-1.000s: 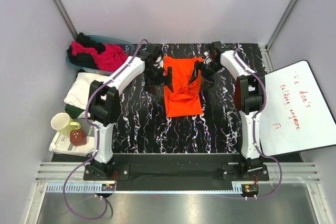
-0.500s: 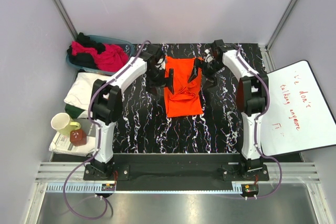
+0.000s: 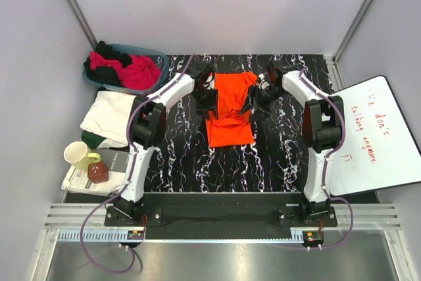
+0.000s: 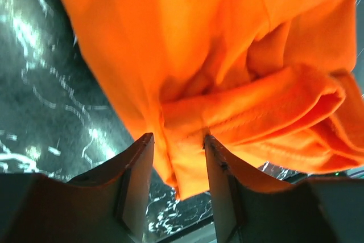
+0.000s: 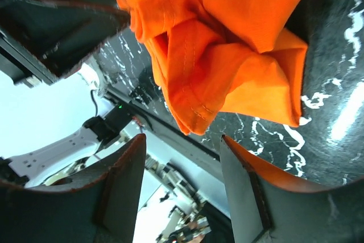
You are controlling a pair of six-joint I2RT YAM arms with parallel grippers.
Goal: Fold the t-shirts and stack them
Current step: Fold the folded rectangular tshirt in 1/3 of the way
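Note:
The orange t-shirt [image 3: 229, 113] lies partly folded on the black marbled table [image 3: 177, 156], its far half rumpled. My left gripper [image 3: 209, 100] is at its left edge. In the left wrist view the jaws [image 4: 178, 136] stand narrowed around a hanging fold of the orange t-shirt [image 4: 187, 72], with a gap still showing beside the left finger. My right gripper [image 3: 253, 101] is at the shirt's right edge. Its jaws [image 5: 181, 140] are open, and a bunched corner of the shirt [image 5: 216, 55] hangs just beyond the fingertips.
A teal basket [image 3: 156, 53] at the back left holds pink [image 3: 138, 70] and black [image 3: 105, 51] shirts. A folded white shirt [image 3: 108, 113] lies below it, beside a mug [image 3: 77, 154]. A whiteboard [image 3: 375, 136] leans at the right.
The left gripper has come down at the orange shirt's left edge, the right one has risen a little, and the left jaws have narrowed around a fold. The shirt lies nearly unchanged.

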